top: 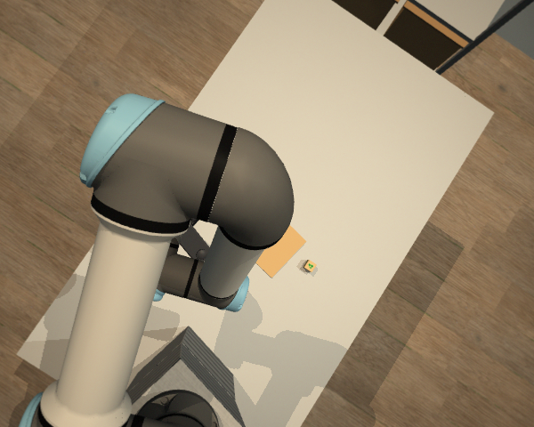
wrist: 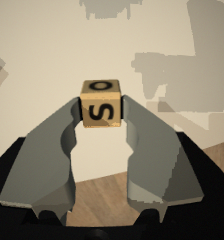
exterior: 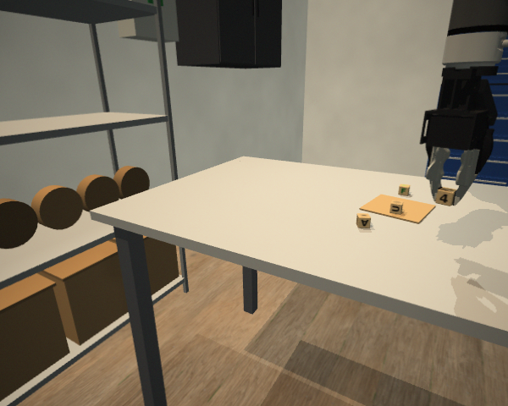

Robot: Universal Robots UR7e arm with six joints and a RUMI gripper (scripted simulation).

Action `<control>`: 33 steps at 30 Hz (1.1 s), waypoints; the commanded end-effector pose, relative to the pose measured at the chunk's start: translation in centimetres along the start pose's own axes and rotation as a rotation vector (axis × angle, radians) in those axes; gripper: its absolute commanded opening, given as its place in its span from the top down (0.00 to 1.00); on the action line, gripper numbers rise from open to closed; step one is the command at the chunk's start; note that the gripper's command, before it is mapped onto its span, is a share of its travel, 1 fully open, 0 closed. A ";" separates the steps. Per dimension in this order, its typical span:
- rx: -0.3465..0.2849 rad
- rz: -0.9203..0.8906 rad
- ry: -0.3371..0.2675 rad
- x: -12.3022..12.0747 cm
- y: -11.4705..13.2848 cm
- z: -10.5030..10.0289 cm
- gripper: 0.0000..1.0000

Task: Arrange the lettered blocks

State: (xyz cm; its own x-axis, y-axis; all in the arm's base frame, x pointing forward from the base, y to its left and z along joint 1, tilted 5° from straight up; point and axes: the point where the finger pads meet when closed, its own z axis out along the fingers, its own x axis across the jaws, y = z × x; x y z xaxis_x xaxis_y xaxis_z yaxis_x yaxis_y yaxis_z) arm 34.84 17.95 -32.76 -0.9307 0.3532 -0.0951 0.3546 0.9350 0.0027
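Grey-walled room, wood floor; metal rack at left in the exterior view, carrying brown discs and boxes. A blue panel sits behind the arm at right. Cream tabletop on dark legs.

Orange mat lies flat on the tabletop toward the arm's side. One block sits on the mat; its near face shows a sideways "U"-like mark. A second block rests on the tabletop just off the mat's near-left corner, near face showing an inverted "A". A third block stands on the tabletop beyond the mat's far edge, green mark on its near face; in the top view this block is just beside the mat, green mark on its upper face.

Tool is clamped on the fourth block, one finger on each side. From the exterior view this block shows "4" and hangs at the mat's right corner; whether it touches the tabletop cannot be told. In the wrist view the held block shows "S" toward the camera and "O" on the adjoining face, fingers pressed to both flanks.
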 end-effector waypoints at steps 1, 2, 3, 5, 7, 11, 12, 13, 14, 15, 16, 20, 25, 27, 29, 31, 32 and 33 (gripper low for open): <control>0.000 0.000 -0.001 0.0 0.0 -0.2 0.95; 0.000 0.000 -0.001 0.0 0.0 -0.2 0.95; 0.000 0.000 -0.001 0.0 0.0 -0.2 0.95; 0.000 0.000 -0.001 0.0 0.0 -0.2 0.95; 0.000 0.000 -0.001 0.0 0.0 -0.2 0.95; 0.000 0.001 -0.001 0.0 0.0 -0.2 0.95; 0.000 0.001 -0.001 0.0 0.0 -0.2 0.95; 0.000 0.002 -0.001 0.0 0.0 -0.2 0.95; 0.000 0.003 -0.001 0.0 0.0 -0.2 0.95; 0.000 0.004 -0.001 0.0 0.0 -0.2 0.95; 0.000 0.005 -0.001 0.0 0.0 -0.2 0.95; 0.000 0.008 -0.001 0.0 0.0 -0.2 0.95; 0.000 0.023 -0.001 -0.1 0.0 -0.2 0.95; 0.000 0.031 -0.001 -0.1 0.0 -0.2 0.95; 0.000 0.042 -0.001 -0.1 -0.1 -0.2 0.95; 0.000 0.054 0.000 -0.1 -0.1 -0.2 0.95; 0.000 0.061 0.000 -0.1 -0.1 -0.2 0.95; 0.000 0.068 0.000 -0.1 -0.1 -0.2 0.95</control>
State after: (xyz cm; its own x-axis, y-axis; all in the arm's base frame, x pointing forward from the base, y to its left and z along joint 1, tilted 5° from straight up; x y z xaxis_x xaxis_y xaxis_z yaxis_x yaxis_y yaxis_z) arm 34.85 17.85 -32.55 -0.9144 0.3935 -0.0945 0.3947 0.9188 0.0067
